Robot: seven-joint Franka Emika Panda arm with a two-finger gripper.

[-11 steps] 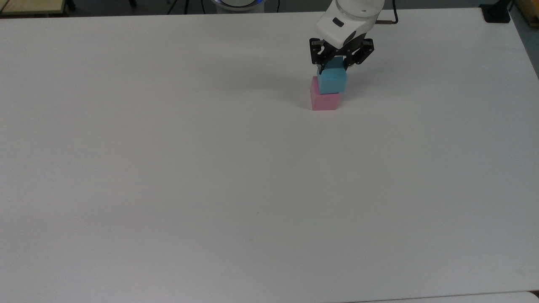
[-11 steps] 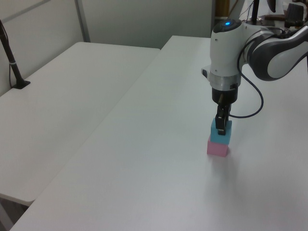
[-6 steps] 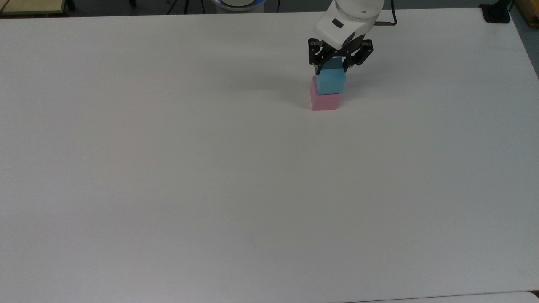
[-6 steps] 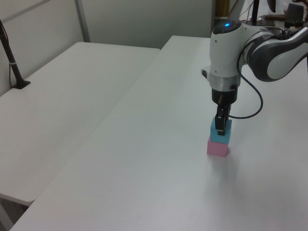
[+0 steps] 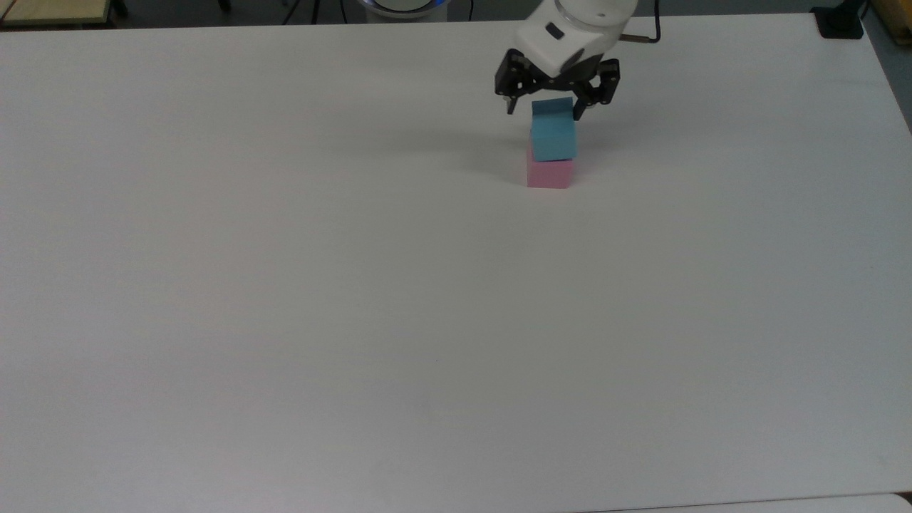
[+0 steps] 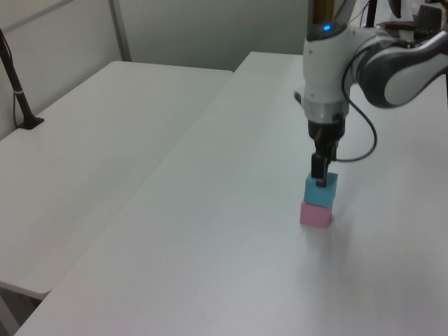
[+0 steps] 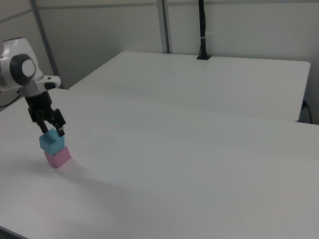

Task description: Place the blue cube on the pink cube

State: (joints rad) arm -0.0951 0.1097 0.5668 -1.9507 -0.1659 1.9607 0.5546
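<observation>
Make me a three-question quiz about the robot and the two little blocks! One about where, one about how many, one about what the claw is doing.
1. Where is the blue cube?
A. on top of the pink cube
B. beside it on the table
C. under it

2. How many cubes are on the table?
A. one
B. two
C. four

3. What is the gripper doing?
A. squeezing the pink cube
B. lying flat on the table
C. open, just above the blue cube

Answers:
1. A, the blue cube sits on the pink one in all three views.
2. B, just one blue and one pink.
3. C, in the top view its fingers are spread wider than the blue cube and clear of its sides.
</observation>
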